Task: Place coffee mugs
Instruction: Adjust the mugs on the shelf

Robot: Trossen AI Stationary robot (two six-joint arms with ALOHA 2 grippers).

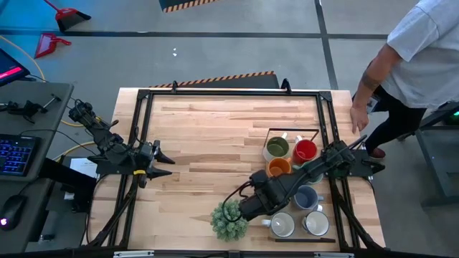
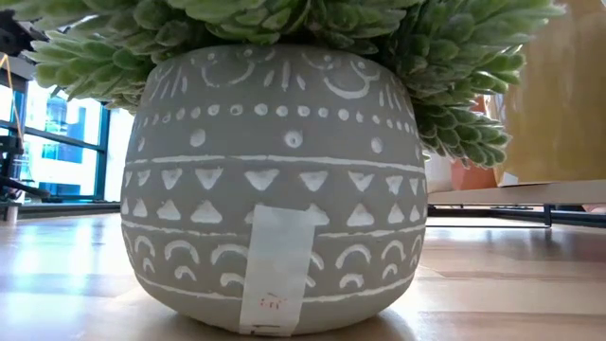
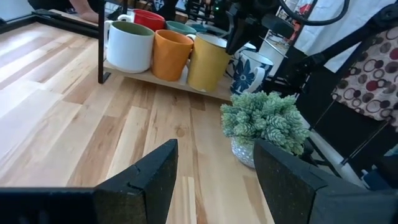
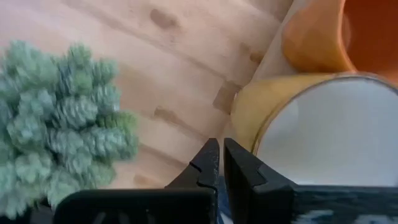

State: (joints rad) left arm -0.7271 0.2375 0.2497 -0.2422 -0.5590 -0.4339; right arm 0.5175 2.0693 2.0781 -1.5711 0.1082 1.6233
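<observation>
A: Item, right gripper (image 4: 221, 163): fingers pressed together, empty, over the tray's (image 1: 315, 239) left edge beside the yellow mug (image 4: 323, 124); mugs (image 1: 290, 150) sit clustered on the tray, right side

B: Advice: spread the fingers before descending on a rim, and steer clear of the plant (image 1: 229, 221); left gripper (image 3: 214, 177) waits spread, far left

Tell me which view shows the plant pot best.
The low view: the grey pot fills the picture, its white pattern and taped label plain. The left wrist view shows only a sliver of pot under the leaves. The high and right wrist views show only foliage hiding it.
</observation>
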